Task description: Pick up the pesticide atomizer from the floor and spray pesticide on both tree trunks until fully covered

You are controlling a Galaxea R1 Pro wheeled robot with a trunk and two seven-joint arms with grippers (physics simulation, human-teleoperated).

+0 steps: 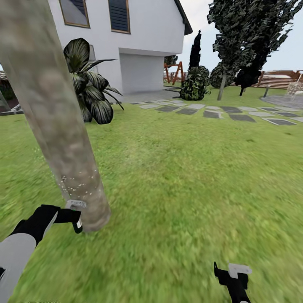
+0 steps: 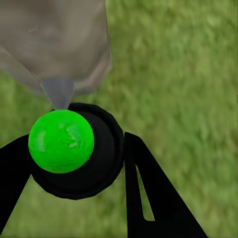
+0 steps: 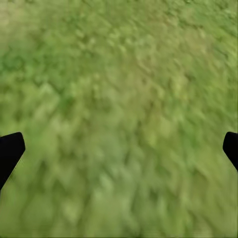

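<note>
- Green lawn [image 1: 176, 185], blurry, fills most of the head view, with grey stepping stones [image 1: 235, 112] crossing it toward a white house [image 1: 139, 42].
- Close at the left, a thick pale grey-beige tree trunk [image 1: 54, 122] leans across the view; white specks dot its lower part.
- Left gripper [image 1: 71, 216] sits just beside the base of that trunk. In the left wrist view its black fingers [image 2: 148, 193] are closed around the pesticide atomizer [image 2: 74, 148], a dark round bottle with a bright green top, whose grey nozzle points at the trunk.
- Right gripper [image 1: 232, 273] hangs low over bare grass, well apart from the trunk. In the right wrist view its two fingertips [image 3: 10, 151] stand wide apart at opposite edges, holding nothing.
- Farther off, beyond the stones, stands a second tree [image 1: 248, 38] with jagged dark foliage.
- Beside the house grows a short dark-leaved palm [image 1: 90, 84].
</note>
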